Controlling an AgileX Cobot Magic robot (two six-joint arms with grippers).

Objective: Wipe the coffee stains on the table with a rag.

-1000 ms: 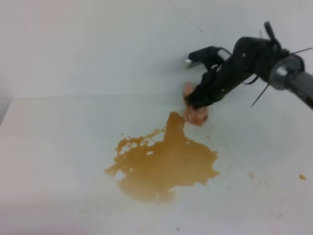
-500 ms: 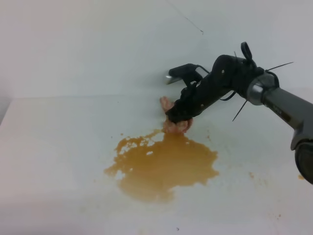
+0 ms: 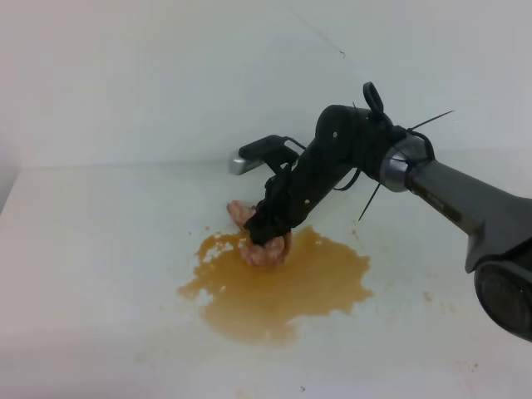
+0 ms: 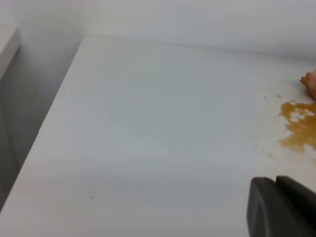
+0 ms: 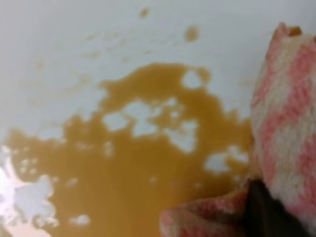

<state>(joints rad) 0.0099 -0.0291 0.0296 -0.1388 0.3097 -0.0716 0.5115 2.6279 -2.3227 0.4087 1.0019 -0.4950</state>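
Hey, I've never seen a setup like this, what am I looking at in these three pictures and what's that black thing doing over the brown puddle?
This is a two-armed robot at a white table. The wide picture comes from a camera mounted high in front; the other two come from small cameras on each arm's wrist. The black jointed thing is the right arm, and its right hand is shut on a rag, a pink-and-white cloth wad pressed onto the far edge of the coffee stains, a wide amber puddle. The right wrist camera shows that puddle close up with the rag at its side. The left wrist camera looks over bare table, catching the puddle's edge at far right; only a dark corner of the left hand shows, so I cannot tell its state.
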